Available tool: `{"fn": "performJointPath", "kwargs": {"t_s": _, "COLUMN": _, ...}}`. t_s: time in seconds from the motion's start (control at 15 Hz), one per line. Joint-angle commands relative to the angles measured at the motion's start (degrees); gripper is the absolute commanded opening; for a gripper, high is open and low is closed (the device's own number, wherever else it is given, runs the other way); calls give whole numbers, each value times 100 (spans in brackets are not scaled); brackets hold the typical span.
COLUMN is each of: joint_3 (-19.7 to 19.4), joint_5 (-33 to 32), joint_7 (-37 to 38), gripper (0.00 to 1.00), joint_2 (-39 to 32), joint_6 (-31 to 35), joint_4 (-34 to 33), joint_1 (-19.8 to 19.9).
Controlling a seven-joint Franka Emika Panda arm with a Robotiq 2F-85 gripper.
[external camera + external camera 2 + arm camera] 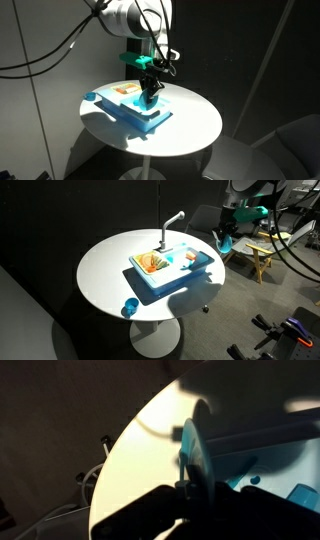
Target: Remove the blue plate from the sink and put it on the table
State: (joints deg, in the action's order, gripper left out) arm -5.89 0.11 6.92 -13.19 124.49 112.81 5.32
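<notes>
Our fingers (160, 515) are shut tight on the blue plate (190, 455), which stands up on its edge. In an exterior view we hold it up in the air at 3 o'clock from the sink (190, 270). The sink sits on the white worktop (100, 270). An orange and white thing (152, 262) lies in the sink. A small blue thing (130, 307) sits at 7 o'clock on the worktop.

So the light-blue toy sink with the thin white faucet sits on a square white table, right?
Not square: the white table is round, as both exterior views show. The light-blue toy sink with its thin white faucet does sit on it.
</notes>
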Motion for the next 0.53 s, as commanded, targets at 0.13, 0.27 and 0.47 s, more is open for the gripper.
{"fn": "performJointPath", "kwargs": {"t_s": 0.13, "joint_3": -104, "joint_5": 285, "joint_7": -73, "gripper": 1, "joint_2": -57, "joint_6": -7, "joint_4": -146, "joint_1": 206}}
{"fn": "performJointPath", "kwargs": {"t_s": 0.27, "joint_3": -130, "joint_5": 359, "joint_7": -102, "gripper": 1, "joint_2": -106, "joint_6": 16, "joint_4": -172, "joint_1": 265}}
{"fn": "performJointPath", "kwargs": {"t_s": 0.47, "joint_3": -161, "joint_5": 446, "joint_7": -156, "gripper": 1, "joint_2": -239, "joint_6": 83, "joint_4": -255, "joint_1": 343}}
